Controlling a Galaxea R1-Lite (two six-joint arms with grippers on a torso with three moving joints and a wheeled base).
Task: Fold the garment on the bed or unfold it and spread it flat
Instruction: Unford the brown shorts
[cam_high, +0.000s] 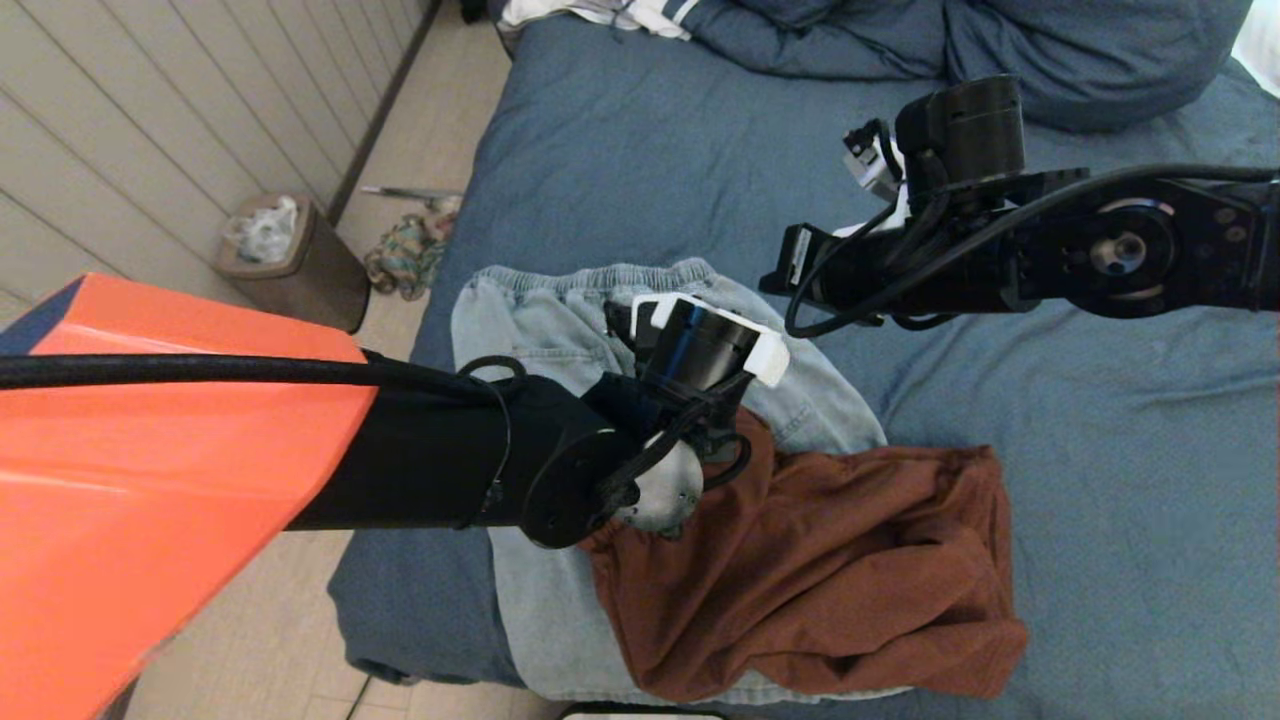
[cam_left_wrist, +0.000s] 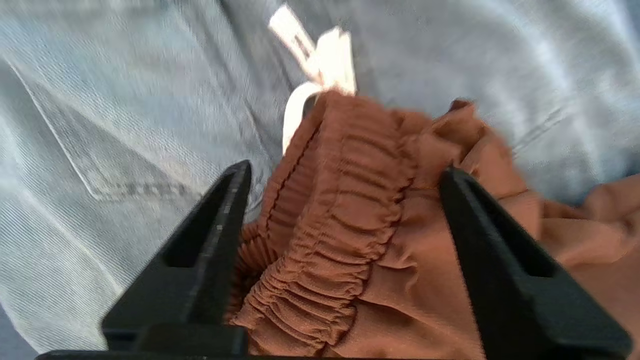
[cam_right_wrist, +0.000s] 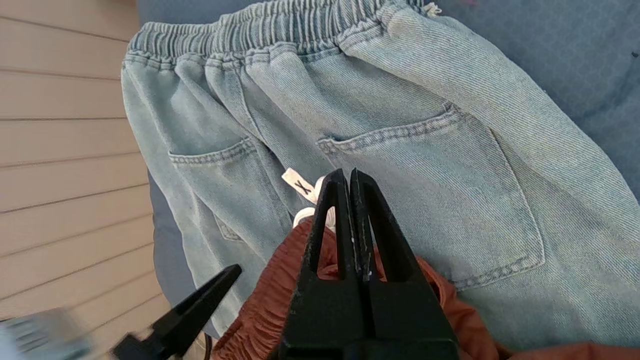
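Near the bed's (cam_high: 620, 150) front edge, the rust-brown shorts (cam_high: 830, 570) lie crumpled over light denim jeans (cam_high: 520, 330). The left gripper (cam_left_wrist: 345, 210) straddles their waistband, jaws spread (grasping step); next, pinch. Beyond, the right gripper (cam_right_wrist: 350, 200) hovers, fingers together, holding nothing.

A lived-in home bedroom; the bed (cam_high: 620, 150), made up in slate-blue bedding, fills most of the head view, with pillows (cam_high: 1080, 50) at its far end; a small brown waste bin (cam_high: 300, 270) stands on pale floorboards by a panelled wall; clothes (cam_high: 405, 250) lie dropped beside it.
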